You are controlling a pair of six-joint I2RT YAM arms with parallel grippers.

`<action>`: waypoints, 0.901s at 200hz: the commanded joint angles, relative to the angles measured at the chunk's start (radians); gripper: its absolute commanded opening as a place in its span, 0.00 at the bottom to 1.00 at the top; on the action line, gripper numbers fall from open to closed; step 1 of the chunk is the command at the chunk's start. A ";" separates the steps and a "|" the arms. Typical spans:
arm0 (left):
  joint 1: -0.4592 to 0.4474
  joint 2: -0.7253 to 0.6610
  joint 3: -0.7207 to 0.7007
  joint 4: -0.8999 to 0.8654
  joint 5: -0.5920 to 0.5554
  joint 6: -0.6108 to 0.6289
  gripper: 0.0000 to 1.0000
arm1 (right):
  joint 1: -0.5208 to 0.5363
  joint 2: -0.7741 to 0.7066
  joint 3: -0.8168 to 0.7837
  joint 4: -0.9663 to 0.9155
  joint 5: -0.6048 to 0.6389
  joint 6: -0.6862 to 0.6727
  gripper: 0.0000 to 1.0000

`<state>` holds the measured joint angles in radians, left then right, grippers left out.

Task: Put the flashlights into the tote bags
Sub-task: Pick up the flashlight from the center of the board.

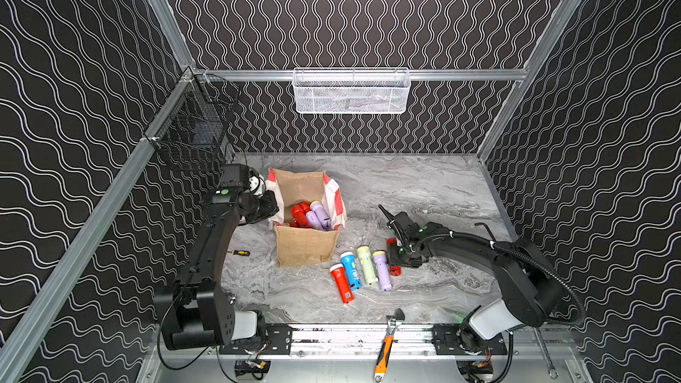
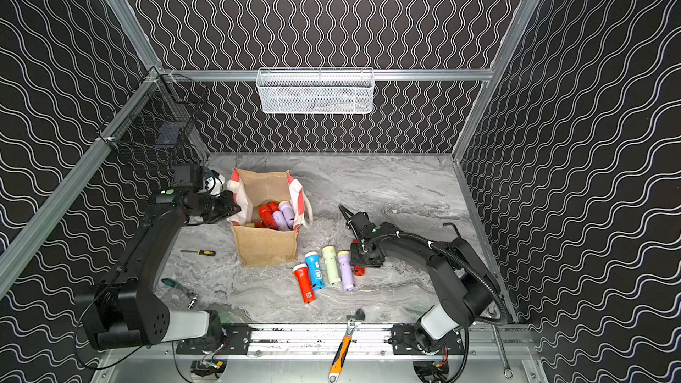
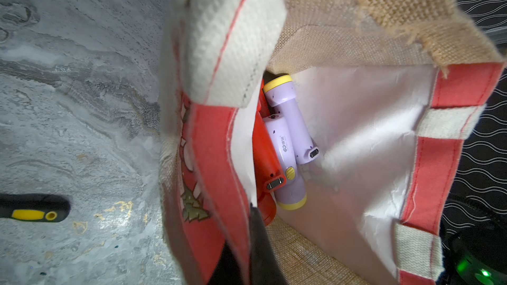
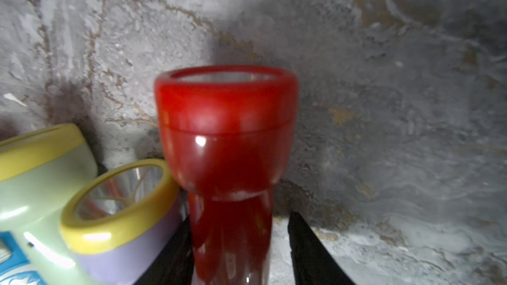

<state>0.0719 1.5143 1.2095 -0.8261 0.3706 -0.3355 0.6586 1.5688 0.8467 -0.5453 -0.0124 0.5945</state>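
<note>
Four flashlights [image 1: 366,267] lie in a row beside the bag [image 1: 306,248] in both top views; a fifth, red flashlight [image 1: 394,271] lies under the right end effector [image 1: 397,257], head toward the back edge of the surface [image 1: 423,186]. Left wrist view: the left end effector [image 3: 244,259] is clenched on the bag's wall. Right wrist view: the fingers [image 4: 310,256] straddle the red body, not clenched.
</note>
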 commanded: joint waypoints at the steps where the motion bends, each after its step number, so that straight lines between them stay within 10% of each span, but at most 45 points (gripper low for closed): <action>1: 0.002 -0.002 0.000 0.026 -0.001 -0.008 0.03 | 0.001 -0.001 -0.009 -0.007 0.033 0.010 0.50; 180: 0.003 -0.028 0.013 0.016 -0.006 0.004 0.03 | -0.034 -0.133 0.199 -0.139 0.096 -0.056 0.25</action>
<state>0.0719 1.4818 1.2205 -0.8330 0.3672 -0.3378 0.6250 1.4643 0.9775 -0.6323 0.0814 0.5556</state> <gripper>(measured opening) 0.064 0.379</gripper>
